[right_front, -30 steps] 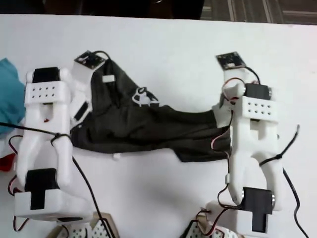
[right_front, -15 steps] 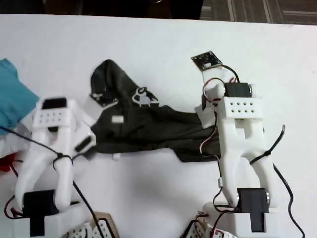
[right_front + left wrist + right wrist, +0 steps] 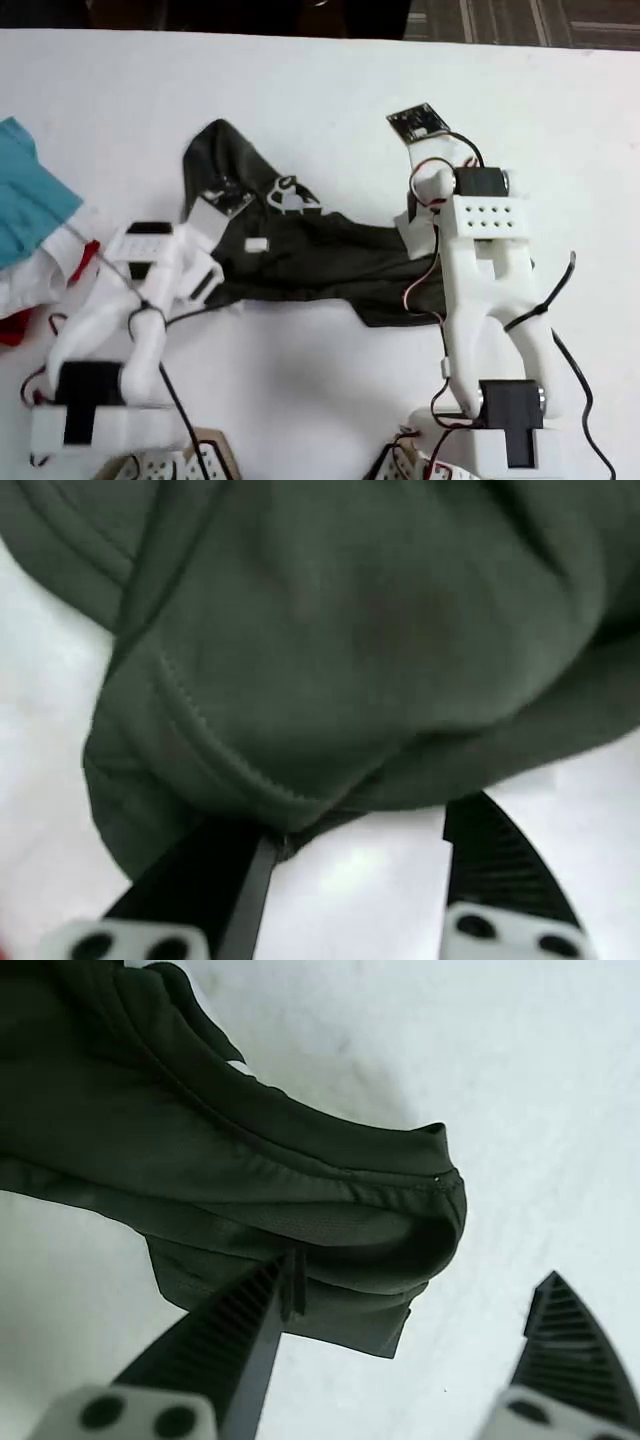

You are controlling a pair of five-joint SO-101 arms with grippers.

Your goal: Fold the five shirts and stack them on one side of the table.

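Observation:
A dark shirt (image 3: 310,255) with a small white print (image 3: 290,195) lies bunched across the middle of the table. My left gripper (image 3: 235,245) is over the shirt's left end. In the left wrist view the left gripper (image 3: 375,825) stands open, with a folded hem of the shirt (image 3: 300,650) lying just beyond its black fingers (image 3: 490,850). My right gripper (image 3: 412,225) hangs at the shirt's right end. The right gripper (image 3: 422,1270) is open too, and the doubled-over edge of the shirt (image 3: 330,1200) rests between and just past its fingers (image 3: 240,1330).
A teal shirt (image 3: 30,200) lies at the table's left edge, with white cloth (image 3: 40,275) and red cloth (image 3: 10,325) beside it. Both arm bases stand along the near edge. Bare white table (image 3: 320,90) stretches behind the dark shirt.
The left arm pulled back toward the near edge and swung right, from the shirt's far left corner to its left end. The right arm shifted left, then held still.

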